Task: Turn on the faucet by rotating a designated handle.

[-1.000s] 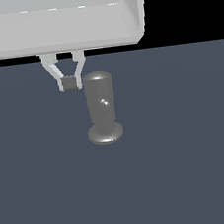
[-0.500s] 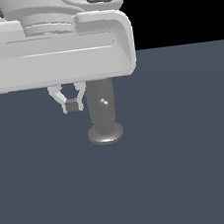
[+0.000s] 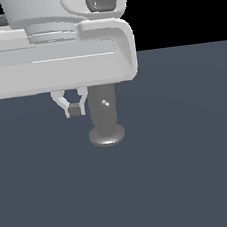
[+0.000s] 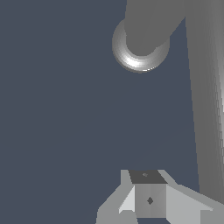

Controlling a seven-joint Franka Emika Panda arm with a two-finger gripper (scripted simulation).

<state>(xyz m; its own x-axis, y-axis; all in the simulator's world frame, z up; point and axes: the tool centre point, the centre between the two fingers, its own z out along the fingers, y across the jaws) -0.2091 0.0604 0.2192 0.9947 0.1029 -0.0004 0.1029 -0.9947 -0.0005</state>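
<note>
Right now the end effector [image 3: 73, 108] hangs low beside the faucet [image 3: 105, 117], on the exterior view's left of it, with its two fingers [image 3: 62, 101] shut together and nothing held between them. The faucet stands upright on the dark desk [image 3: 182, 167], on its round base. Its handle [image 3: 105, 104] looks like a small shiny spot on the front of the body, pointing toward the camera; in the wrist view it seems to be the long grey bar [image 4: 205, 100] beside the end effector [image 4: 149, 199]. I think the danger is a bad push. If the arm slides sideways too low, it could bump the thick body, not the thin handle, and nothing would turn. The fingers could also slip off the round handle.
</note>
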